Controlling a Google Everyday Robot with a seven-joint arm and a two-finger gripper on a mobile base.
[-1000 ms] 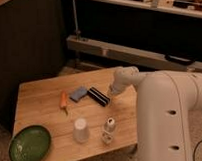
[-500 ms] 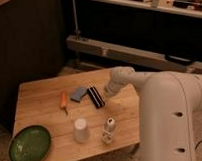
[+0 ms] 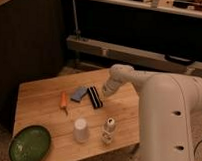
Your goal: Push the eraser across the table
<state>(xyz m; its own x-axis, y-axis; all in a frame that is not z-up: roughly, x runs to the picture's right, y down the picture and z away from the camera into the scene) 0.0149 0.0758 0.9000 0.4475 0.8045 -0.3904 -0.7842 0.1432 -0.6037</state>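
A: Quick one. Where's the eraser?
B: Eraser lies slanted near the middle of the table. Its left long side is touching or just beside a flat blue-grey block. Carrot is a bit further left.
A: Task progress?
B: My read from the layout: not finished. The eraser is mid-table with plenty of bare plank beyond it on the left. The block sits in that path, so it may get shoved along too.
A: Gripper?
B: Gripper is low over the tabletop at the eraser's right side, on the end of the white arm reaching in from the right. Fingers pressed together, nothing pinched. It's touching the eraser's right edge or just off it, can't tell which.
A: Other clutter?
B: White cup, small bottle and green bowl sit nearer the front edge, apart from the eraser and out of the line.
A: What's left?
B: A sideways shove with the closed fingers against the eraser's long side, carrying it well over.
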